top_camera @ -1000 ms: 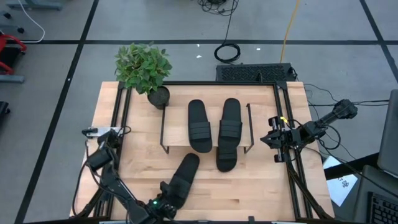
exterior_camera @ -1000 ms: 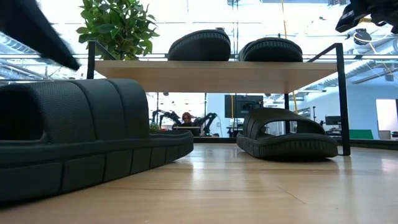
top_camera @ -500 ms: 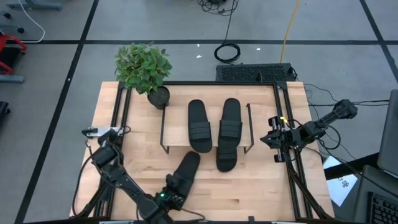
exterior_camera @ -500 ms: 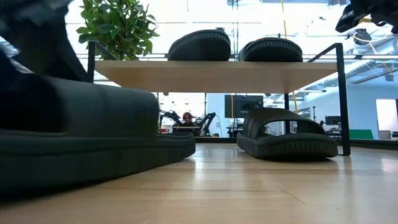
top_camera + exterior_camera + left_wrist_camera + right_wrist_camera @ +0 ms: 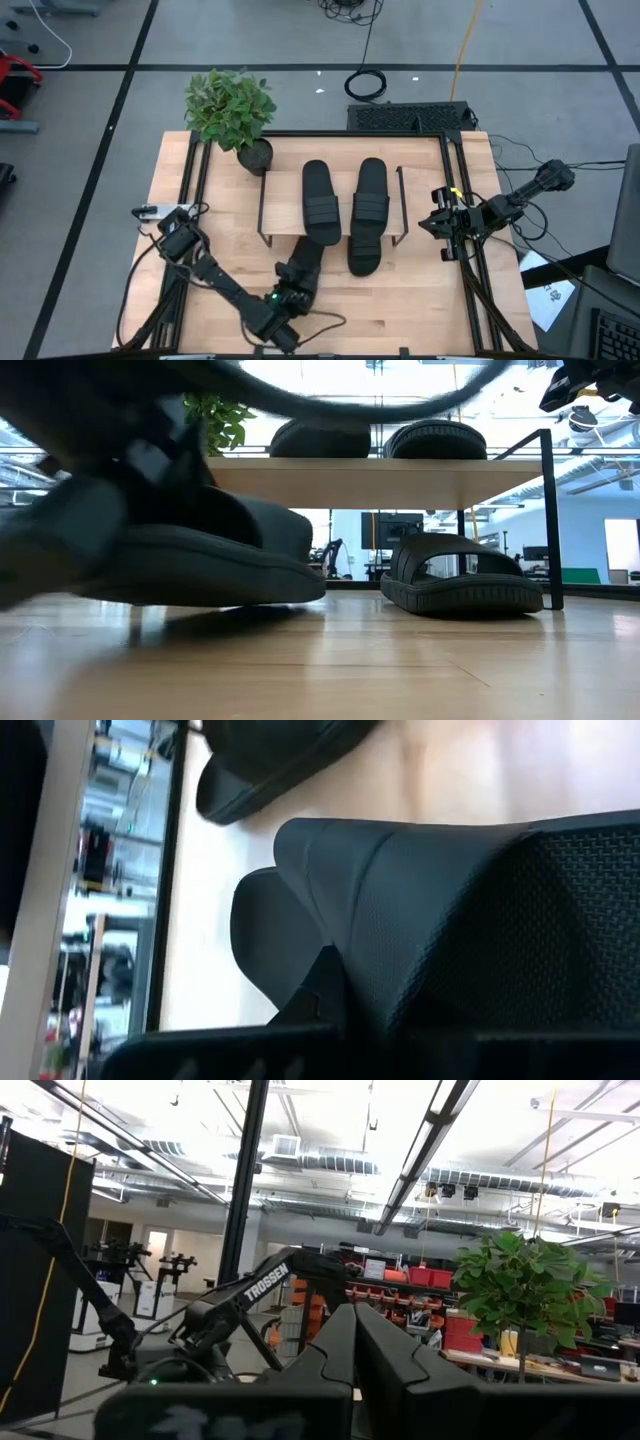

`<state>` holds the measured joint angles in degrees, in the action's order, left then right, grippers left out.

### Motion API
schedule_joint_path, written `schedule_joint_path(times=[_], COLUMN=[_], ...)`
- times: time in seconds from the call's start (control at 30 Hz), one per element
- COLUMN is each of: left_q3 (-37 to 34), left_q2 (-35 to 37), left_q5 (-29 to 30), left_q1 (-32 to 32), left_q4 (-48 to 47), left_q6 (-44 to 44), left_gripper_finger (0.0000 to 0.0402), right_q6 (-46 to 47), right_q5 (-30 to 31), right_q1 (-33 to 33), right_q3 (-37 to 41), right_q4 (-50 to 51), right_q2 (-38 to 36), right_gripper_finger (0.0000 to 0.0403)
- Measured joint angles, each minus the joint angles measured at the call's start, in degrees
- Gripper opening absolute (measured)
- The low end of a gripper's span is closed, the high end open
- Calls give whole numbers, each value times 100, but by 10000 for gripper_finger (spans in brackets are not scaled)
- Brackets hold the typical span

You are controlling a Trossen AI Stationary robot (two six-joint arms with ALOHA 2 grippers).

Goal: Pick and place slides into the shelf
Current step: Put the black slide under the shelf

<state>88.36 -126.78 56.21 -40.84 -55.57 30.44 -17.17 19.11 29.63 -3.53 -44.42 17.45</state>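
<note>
the left gripper [image 5: 287, 308] sits low at the near edge of the table [image 5: 420, 295], right at the heel end of the loose slide [image 5: 301, 272]. in the left wrist view the ribbed strap [image 5: 420, 910] fills the space right past the fingers, and they are pinching the slide. in the low view this slide [image 5: 200, 555] is tilted, its near end lifted off the wood. it lies in front of the shelf [image 5: 275, 232], its toe pointing toward the shelf's front edge. the left arm reaches in from the left side of the table, stretched low along the near edge.

two slides lie side by side on the shelf board: one [image 5: 320, 200] on the left, one [image 5: 371, 192] on the right. a fourth slide [image 5: 364, 252] rests on the table under the shelf's front right part.

the right gripper [image 5: 437, 223] waits at the right edge of the table, raised, its fingers [image 5: 335, 1345] pressed together. a potted plant [image 5: 232, 110] stands at the far left corner
</note>
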Motion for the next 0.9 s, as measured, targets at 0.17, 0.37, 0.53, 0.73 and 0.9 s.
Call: schedule_joint_path(times=[0.17,0.37,0.53,0.73,0.9], left_q3=[0,0,2,4,4], left_q2=[0,0,0,0,2], left_q5=[244,422,152,-52,-48], left_q1=[412,882,1111,1183,1329], left_q4=[37,35,79,118,331], left_q6=[-64,-142,-165,-170,-181], left_gripper_finger=[2,1,1,1,0], right_q6=[-2,-47,-66,-153,-153], right_q5=[0,2,2,4,13], right_q1=[0,0,0,0,0], right_q3=[-2,-2,-2,-2,-2], right_q4=[-2,0,0,0,0], right_q2=[0,-1,-2,-2,-1], right_gripper_finger=[0,0,0,0,0])
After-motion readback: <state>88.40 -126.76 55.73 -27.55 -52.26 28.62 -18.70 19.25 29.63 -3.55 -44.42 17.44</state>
